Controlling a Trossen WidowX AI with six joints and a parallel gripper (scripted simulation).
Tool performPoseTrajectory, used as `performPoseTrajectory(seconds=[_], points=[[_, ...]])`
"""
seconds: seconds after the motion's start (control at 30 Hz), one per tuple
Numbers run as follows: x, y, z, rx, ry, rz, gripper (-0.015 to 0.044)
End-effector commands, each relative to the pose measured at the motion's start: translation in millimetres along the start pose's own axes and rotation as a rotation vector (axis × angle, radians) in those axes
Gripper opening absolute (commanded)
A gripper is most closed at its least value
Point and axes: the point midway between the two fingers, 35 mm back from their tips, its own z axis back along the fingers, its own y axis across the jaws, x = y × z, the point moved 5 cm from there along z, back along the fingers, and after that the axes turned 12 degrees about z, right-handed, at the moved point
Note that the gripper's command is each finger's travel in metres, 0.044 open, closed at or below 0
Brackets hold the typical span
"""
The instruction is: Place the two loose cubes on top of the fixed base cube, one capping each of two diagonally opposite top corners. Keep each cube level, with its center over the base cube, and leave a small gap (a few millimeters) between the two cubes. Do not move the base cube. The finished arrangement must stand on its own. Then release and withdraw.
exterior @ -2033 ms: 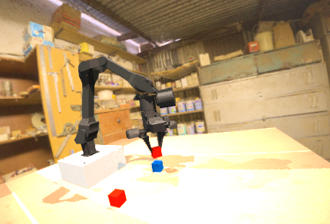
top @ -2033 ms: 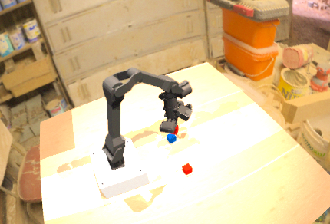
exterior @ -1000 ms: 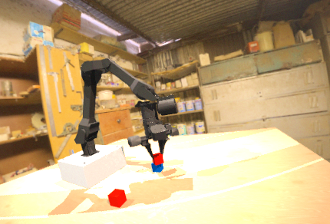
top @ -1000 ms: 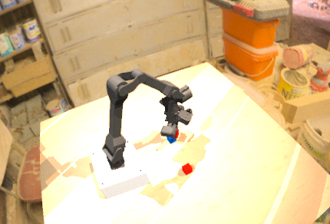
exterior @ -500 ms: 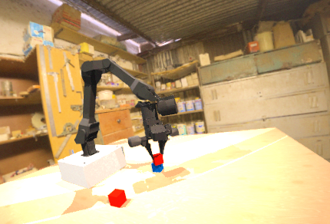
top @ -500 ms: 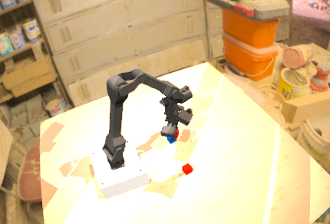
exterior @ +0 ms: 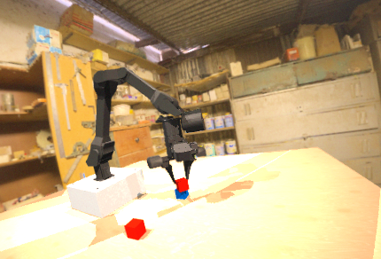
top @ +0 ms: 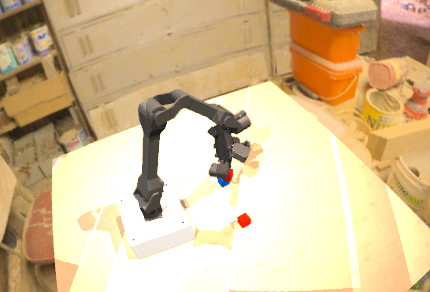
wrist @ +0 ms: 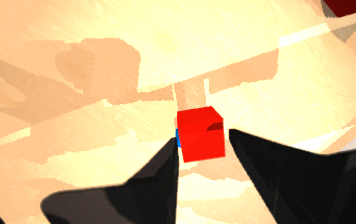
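The blue base cube [top: 224, 183] [exterior: 182, 194] [wrist: 178, 138] stands on the table, mostly hidden in the wrist view. One red cube [top: 230, 174] [exterior: 182, 184] [wrist: 202, 142] sits on top of it, offset so that a sliver of blue shows at its left in the wrist view. Whether it is exactly level is too small to tell. My gripper [exterior: 182, 180] [wrist: 202, 138] is open around this red cube, with a visible gap at the right finger and the left finger close to its side. The other red cube [top: 244, 220] [exterior: 135, 229] [wrist: 342, 6] lies on the table apart from the stack.
The arm's white base block [top: 157, 232] [exterior: 104, 195] stands on the table [top: 302, 225] [exterior: 272, 213], to the left of the stack in the top and exterior views. Orange buckets [top: 324, 60] and shelves are in the background.
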Motion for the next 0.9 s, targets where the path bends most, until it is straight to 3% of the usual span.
performPoseTrajectory(seconds=[0.0, 0.77, 0.87], points=[[1, 1, 8, 0.008, -0.008, -0.002, 0.0205], [1, 1, 26, 0.008, -0.008, -0.002, 0.0205], [5, -5, 24, 0.004, -0.003, -0.019, 0.0265]])
